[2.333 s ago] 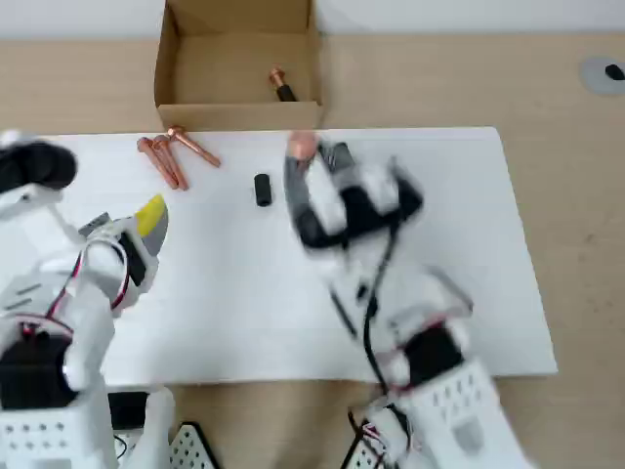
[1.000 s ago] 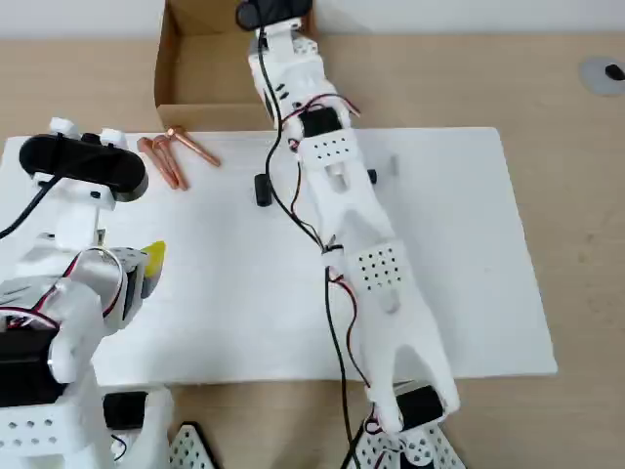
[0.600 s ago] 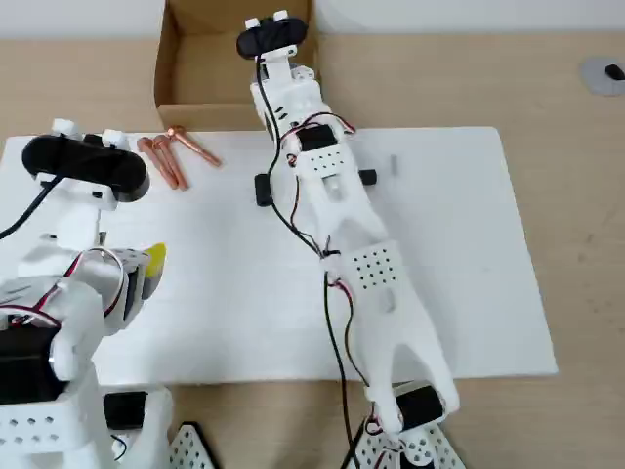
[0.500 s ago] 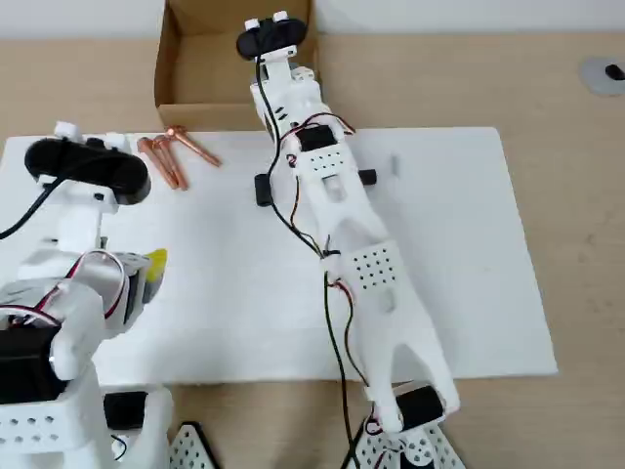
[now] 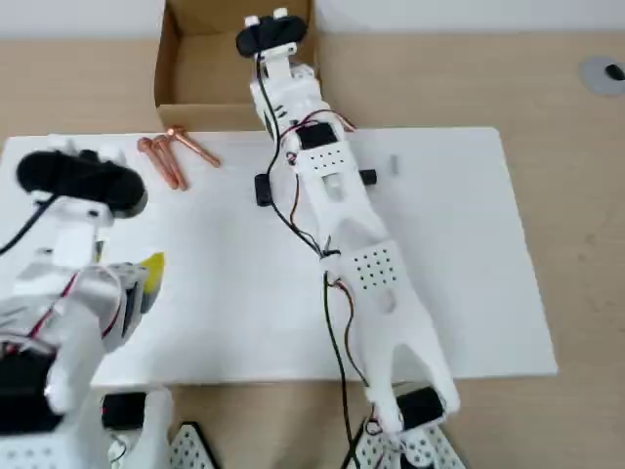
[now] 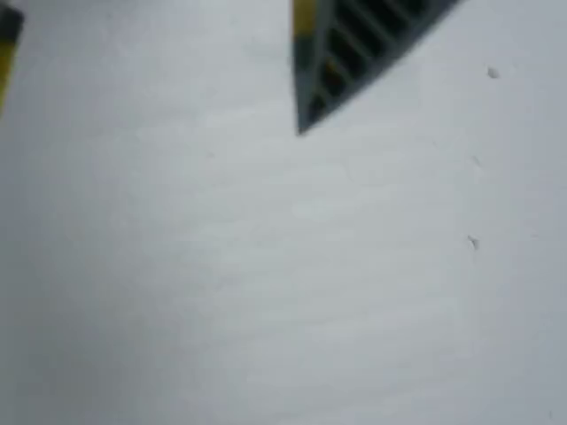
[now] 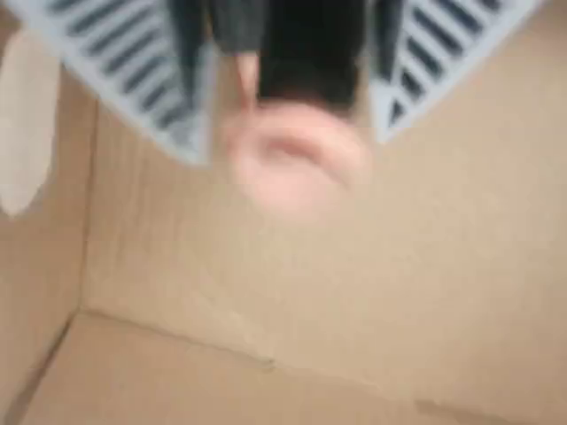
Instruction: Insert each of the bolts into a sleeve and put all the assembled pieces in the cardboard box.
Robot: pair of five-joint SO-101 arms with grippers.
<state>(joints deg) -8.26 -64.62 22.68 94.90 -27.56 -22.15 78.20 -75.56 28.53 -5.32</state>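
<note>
Wooden bench (image 5: 576,195), spread with a white sheet (image 5: 459,254). Across that, right arm (image 5: 342,225) stretched to the cardboard box (image 5: 168,68) at the far edge. Right pincer (image 7: 288,146) inside the box, with a sleeved bolt (image 7: 306,71) in its mouth, copper head toward the box floor; too blurred to tell gripped from let go. Left pincer (image 6: 152,97) spread wide, holding nothing, over bare sheet. Three bare bolts (image 5: 171,156) near the box; two black sleeves (image 5: 262,189) flanking the right arm.

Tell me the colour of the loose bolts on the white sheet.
Copper; the bolts show best in the high view.
</note>
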